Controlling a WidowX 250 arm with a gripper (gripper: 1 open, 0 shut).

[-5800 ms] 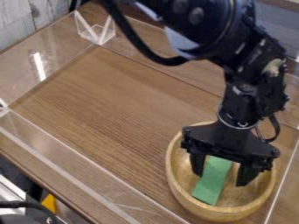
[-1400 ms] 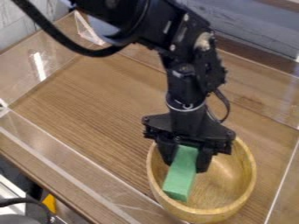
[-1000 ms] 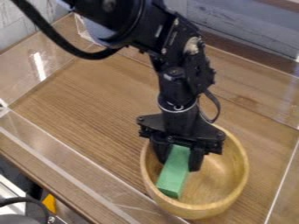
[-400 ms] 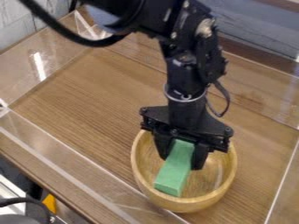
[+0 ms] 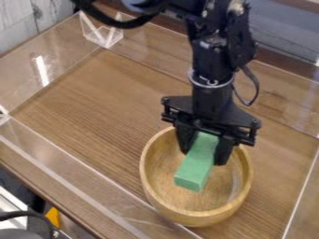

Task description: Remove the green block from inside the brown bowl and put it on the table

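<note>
Green block (image 5: 199,168) is pinched by its top end in your gripper (image 5: 208,148), hanging tilted over the brown bowl (image 5: 159,199) at lower right, so you're mid-lift; next, clear the rim and set it on the counter (image 5: 106,103).

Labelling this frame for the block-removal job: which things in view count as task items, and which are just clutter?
Task items:
- green block, gripped between the fingers of the gripper
- brown bowl
- table

Just there:
- clear acrylic walls along the table edges
- clear triangular stand, back left
</note>
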